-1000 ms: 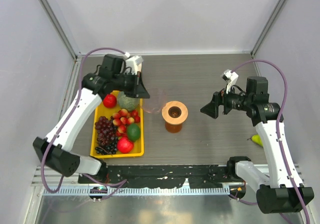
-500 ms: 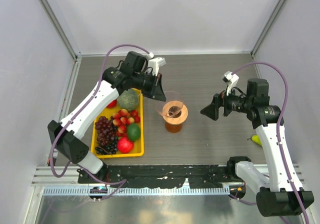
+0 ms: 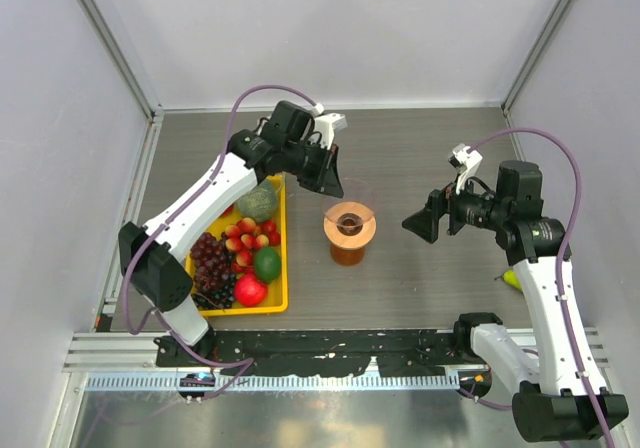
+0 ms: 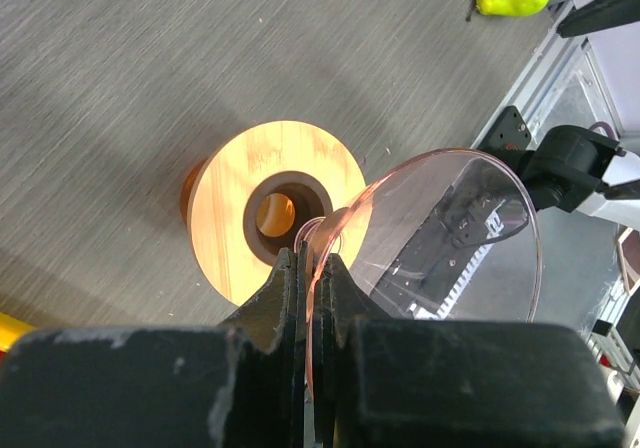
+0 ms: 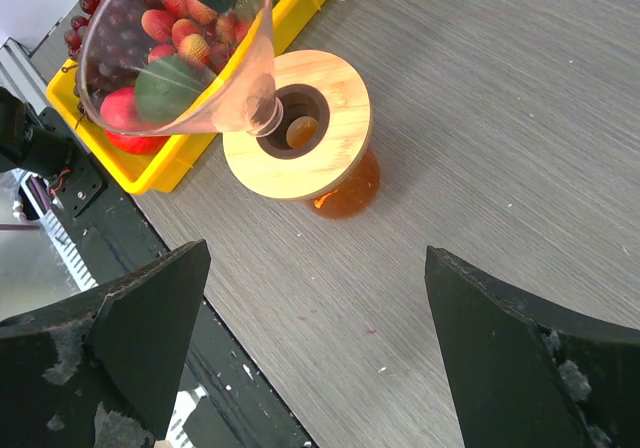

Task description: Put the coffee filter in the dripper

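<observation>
between the left jaws: the rim of the coffee filter, a clear cone (image 4: 450,238), taken edge-on, jaws closed tight on its thin clear wall. the cone hangs tilted, mouth turned away from the jaws. its narrow tip is just past the jaw tips, at the edge of the dark centre hole in the wooden collar (image 4: 225,208). cannot tell whether the tip touches the collar. the collar sits on the amber jug (image 5: 352,190), below and ahead of the left jaws.

right jaws: wide apart, nothing in them, well apart from the collar and facing it.

coffee filter: the clear cone in the left jaws.

progress (judgement): the filter step is under way. the dripper itself looks ready, with the cone held over the collar and not seated. left to do: lower the tip into the hole, let go of the rim.

against earlier frames: one second ago the left jaws held the cone over the edge of the yellow tray (image 5: 170,168), beside the collar. half a second ago the cone overlapped the collar's near edge. now its tip is at the hole. the right jaws have barely shifted and are as wide as before.
</observation>
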`<state>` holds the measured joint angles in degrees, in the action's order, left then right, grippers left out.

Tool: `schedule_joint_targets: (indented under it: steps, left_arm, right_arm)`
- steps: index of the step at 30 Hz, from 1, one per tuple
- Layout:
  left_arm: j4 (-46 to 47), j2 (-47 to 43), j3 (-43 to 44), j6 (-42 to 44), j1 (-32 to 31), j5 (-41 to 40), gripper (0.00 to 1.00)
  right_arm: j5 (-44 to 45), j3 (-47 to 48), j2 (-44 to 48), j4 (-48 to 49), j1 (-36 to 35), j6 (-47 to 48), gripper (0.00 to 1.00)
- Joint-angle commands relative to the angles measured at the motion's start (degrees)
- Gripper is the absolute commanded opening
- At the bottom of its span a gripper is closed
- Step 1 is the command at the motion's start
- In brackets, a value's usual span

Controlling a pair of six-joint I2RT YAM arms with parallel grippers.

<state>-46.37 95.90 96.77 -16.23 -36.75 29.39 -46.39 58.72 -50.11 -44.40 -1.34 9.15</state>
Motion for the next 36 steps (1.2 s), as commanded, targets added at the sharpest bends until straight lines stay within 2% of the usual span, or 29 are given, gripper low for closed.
schedule_joint_targets:
  steps: [1,10,25,36]
  left_arm:
    - [3.6,0.6,2.8,0.8,-1.0,-1.0,0.01]
    - [3.8,1.6,1.5,1.9,-2.0,-4.4,0.00]
    - [4.5,3.8,1.3,1.6,-2.7,-5.1,0.01]
    - [7.0,2.2,-2.7,0.9,-2.7,-5.9,0.19]
  right_arm:
    - [0.6,0.2,1.7,2.7,-0.1,-0.4,0.95]
    - [0.6,-0.3,2.1,2.7,-0.1,-0.1,0.95]
    - [0.3,-0.4,2.0,2.7,0.0,-0.1,0.96]
    - [-0.3,-0.1,1.8,2.7,0.0,-0.4,0.96]
